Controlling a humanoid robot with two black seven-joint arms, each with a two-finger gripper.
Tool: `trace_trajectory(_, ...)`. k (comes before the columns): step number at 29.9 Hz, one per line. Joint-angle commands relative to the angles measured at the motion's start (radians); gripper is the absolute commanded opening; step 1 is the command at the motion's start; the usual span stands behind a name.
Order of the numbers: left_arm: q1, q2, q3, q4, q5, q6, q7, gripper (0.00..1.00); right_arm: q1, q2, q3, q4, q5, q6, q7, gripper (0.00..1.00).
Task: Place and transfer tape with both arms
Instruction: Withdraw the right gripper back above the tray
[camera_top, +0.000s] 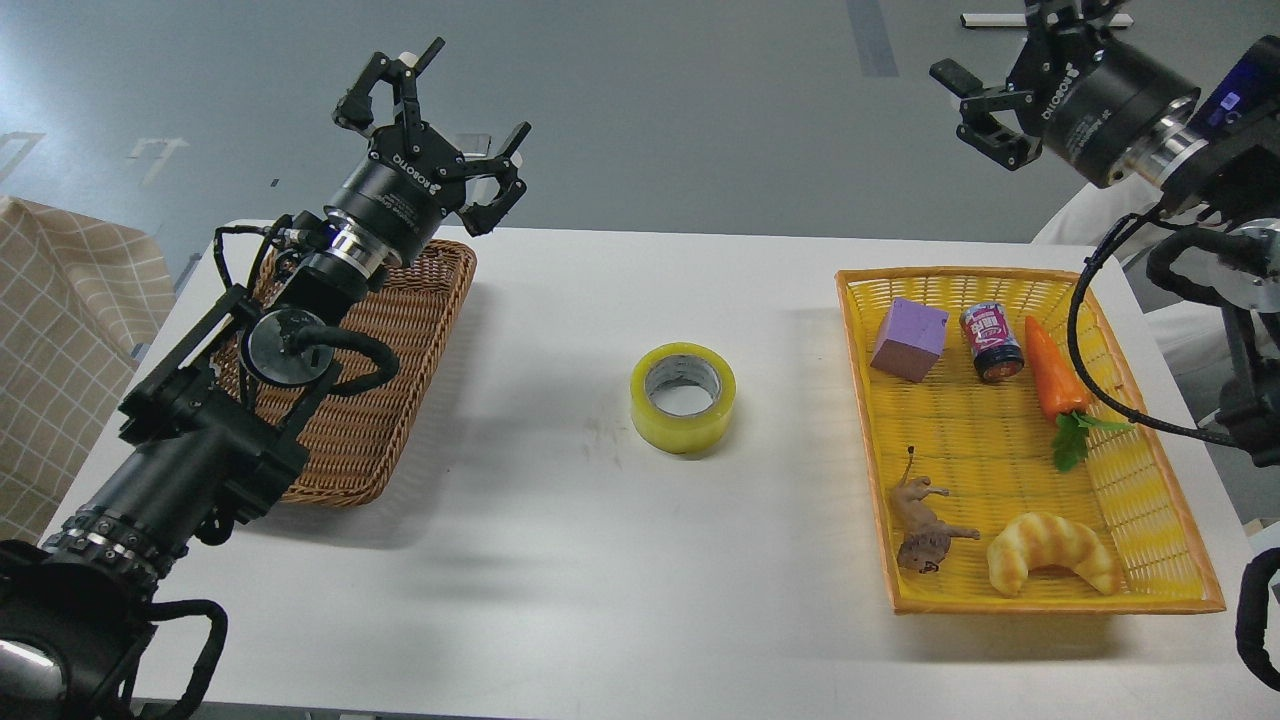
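The tape (683, 397), a yellowish roll with a grey core, lies flat at the middle of the white table (560, 560). My left gripper (440, 125) is open and empty, raised above the far end of the brown wicker basket (395, 340), well left of the tape. My right gripper (985, 95) is open and empty, held high at the far right, above and beyond the yellow tray (1040, 598), far from the tape.
The yellow tray holds a purple block (908, 339), a small can (991, 343), a toy carrot (1055, 385), a toy animal (925, 525) and a croissant toy (1052, 551). A checked cloth (50, 330) hangs at the left. Cables hang from the right arm over the tray's right side.
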Motion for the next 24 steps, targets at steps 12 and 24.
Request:
trace_trajectory(12,0.001,0.003,-0.002,-0.011,-0.001,0.000,0.000,0.98,-0.077,0.151,0.181,-0.076,0.259,0.000,0.001,1.00)
trace_trajectory(24,0.008,0.009,0.000,-0.029,-0.001,0.000,0.000,0.98,-0.147,0.231,0.197,-0.076,0.259,0.000,-0.002,1.00)
